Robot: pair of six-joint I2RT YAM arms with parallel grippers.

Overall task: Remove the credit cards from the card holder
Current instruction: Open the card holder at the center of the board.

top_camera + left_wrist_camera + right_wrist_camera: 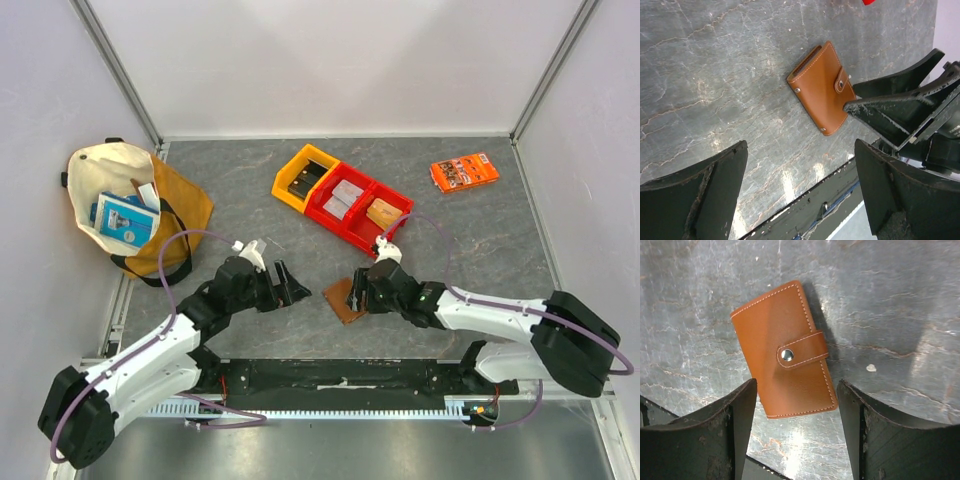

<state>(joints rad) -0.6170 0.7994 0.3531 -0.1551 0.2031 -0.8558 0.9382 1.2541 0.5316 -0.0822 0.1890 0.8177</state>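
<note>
Reaching low toward the card holder [343, 300] from its left, my left arm lies stretched over the table [480, 230]. My left tool [290, 284] is spread wide and holds nothing. The card holder lies flat and folded shut, brown leather with pale stitching, its tab snapped. From its right, my right arm bends in. My right tool [362, 293] is parted astride its end, gripping nothing.
</note>
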